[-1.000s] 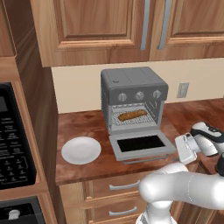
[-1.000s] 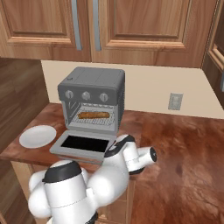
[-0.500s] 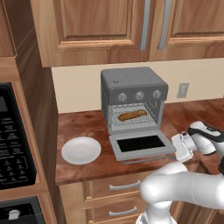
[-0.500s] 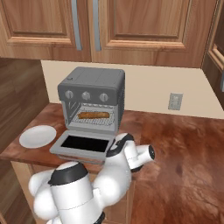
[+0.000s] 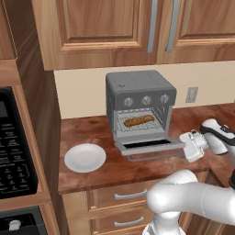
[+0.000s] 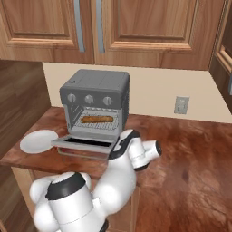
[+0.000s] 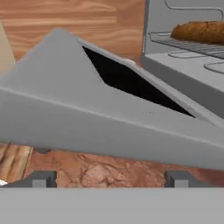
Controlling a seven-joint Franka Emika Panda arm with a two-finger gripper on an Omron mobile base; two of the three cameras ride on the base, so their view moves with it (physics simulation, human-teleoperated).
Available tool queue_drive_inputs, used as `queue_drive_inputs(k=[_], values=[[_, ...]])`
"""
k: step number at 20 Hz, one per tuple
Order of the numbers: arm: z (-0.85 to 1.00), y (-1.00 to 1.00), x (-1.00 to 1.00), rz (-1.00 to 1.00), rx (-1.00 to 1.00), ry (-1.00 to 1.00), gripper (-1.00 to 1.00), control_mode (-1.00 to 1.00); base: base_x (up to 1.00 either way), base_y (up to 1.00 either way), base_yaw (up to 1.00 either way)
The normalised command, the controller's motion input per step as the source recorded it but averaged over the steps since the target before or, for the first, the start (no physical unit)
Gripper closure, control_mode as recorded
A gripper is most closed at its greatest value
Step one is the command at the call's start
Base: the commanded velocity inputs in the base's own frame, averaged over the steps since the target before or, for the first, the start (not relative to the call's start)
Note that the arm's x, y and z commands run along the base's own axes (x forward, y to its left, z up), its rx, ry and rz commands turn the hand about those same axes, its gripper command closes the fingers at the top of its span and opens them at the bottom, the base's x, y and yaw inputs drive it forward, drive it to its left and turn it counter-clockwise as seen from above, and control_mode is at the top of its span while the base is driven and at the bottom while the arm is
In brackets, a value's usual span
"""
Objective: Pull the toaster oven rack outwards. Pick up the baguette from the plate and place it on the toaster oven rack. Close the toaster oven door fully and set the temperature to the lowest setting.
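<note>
The dark-grey toaster oven (image 5: 140,94) (image 6: 95,90) stands on the counter against the wall. Its rack (image 5: 140,125) (image 7: 192,46) carries the golden-brown baguette (image 5: 138,120) (image 6: 96,119) (image 7: 199,31). The toaster oven door (image 5: 149,146) (image 6: 84,142) (image 7: 109,118) hangs partly raised, tilted up from flat. My gripper (image 5: 185,147) (image 6: 114,151) (image 7: 109,179) is open at the door's right front corner, just under its edge, with the fingertips (image 7: 37,178) wide apart and nothing between them. The white plate (image 5: 85,157) (image 6: 38,140) lies bare to the oven's left.
A black microwave (image 5: 16,151) with a keypad sits in the cabinet at the far left. Wooden wall cabinets (image 5: 137,27) hang above the oven. A wall socket (image 5: 192,94) (image 6: 181,105) is on the backsplash to the right, with open brown counter (image 6: 181,149) below it.
The oven door has risen from lying flat to a slight upward tilt. My gripper has moved left and up against the door's right front corner.
</note>
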Motion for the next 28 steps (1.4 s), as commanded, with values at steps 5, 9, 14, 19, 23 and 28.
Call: queue_drive_inputs(k=[5,9,14,19,23,28], values=[[0.69,0.87,0.24,-0.15,0.01,0.00,-1.00,-1.00,0.00,0.00,0.00],[0.51,0.89,0.26,-0.19,0.05,0.00,-1.00,-1.00,0.00,0.00,0.00],[0.56,0.86,0.36,-0.23,0.09,0.00,-1.00,-1.00,0.00,0.00,0.00],[0.75,0.68,0.35,-0.27,0.10,0.00,-1.00,-1.00,0.00,0.00,0.00],[0.60,0.66,0.38,-0.36,0.02,0.00,-1.00,-1.00,0.00,0.00,0.00],[0.20,0.33,0.42,-0.25,0.00,0.01,-1.00,-1.00,0.00,0.00,0.00]])
